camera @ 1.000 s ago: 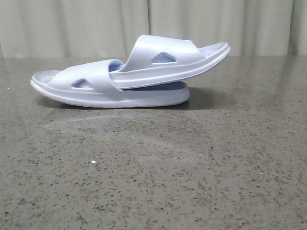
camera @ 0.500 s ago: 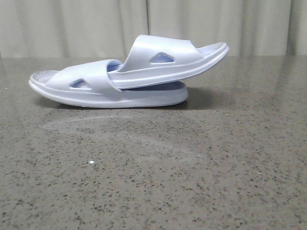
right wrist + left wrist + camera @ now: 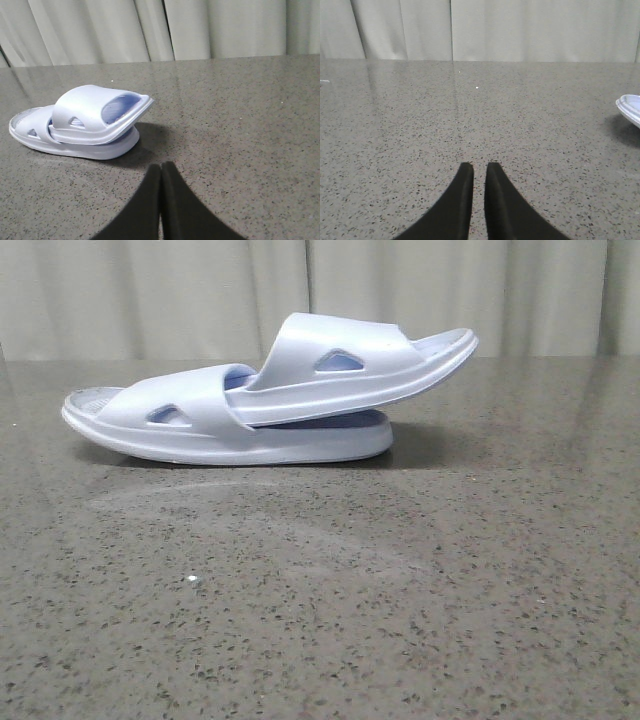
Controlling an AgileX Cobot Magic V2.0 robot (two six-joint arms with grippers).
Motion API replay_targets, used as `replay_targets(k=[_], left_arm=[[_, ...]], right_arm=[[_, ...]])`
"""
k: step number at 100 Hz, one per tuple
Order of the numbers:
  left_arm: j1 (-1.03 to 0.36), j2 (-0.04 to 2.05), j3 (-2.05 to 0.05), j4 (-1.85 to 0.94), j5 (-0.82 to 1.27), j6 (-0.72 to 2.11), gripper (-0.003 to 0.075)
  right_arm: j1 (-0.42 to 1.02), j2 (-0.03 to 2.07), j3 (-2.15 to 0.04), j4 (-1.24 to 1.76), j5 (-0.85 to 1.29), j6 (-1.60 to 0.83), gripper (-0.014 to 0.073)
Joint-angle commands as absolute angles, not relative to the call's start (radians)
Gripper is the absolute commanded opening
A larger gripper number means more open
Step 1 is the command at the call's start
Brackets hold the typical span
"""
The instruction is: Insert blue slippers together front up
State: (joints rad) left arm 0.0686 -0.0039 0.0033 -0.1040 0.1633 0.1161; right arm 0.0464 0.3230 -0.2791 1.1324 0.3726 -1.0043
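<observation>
Blue slippers [image 3: 250, 405]: pale, nested, upper tilted toward 2 o'clock. Left gripper [image 3: 479, 172] nearly closed, empty; right gripper [image 3: 160, 172] closed, empty.

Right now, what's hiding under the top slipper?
The bottom slipper lies flat on the table. The top slipper is tucked under its strap, tilting up. The covered footbed and tucked-in end cannot be seen.

Lower slipper [image 3: 200, 425] flat on table [image 3: 400, 590], far left of centre. Upper slipper [image 3: 350, 365] tucked under its strap, tilted up to the right. Curtain [image 3: 150, 290] behind table.
</observation>
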Motion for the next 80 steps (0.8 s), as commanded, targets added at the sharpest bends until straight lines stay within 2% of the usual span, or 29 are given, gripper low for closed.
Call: replay_targets(k=[1, 57, 71, 80], left_arm=[[0.068, -0.032, 0.011, -0.115, 0.094, 0.105, 0.0015], [0.068, -0.032, 0.011, -0.115, 0.094, 0.105, 0.0015], [0.068, -0.032, 0.011, -0.115, 0.094, 0.105, 0.0015], [0.068, -0.032, 0.011, -0.115, 0.094, 0.105, 0.0015]], right_arm=[[0.046, 0.327, -0.305, 1.164, 0.339, -1.014, -0.0099], [0.046, 0.327, -0.305, 1.164, 0.324, -1.014, -0.0099], [0.046, 0.327, -0.305, 1.152, 0.231, -1.014, -0.0099], [0.046, 0.327, -0.305, 1.001, 0.198, -0.932, -0.0099]])
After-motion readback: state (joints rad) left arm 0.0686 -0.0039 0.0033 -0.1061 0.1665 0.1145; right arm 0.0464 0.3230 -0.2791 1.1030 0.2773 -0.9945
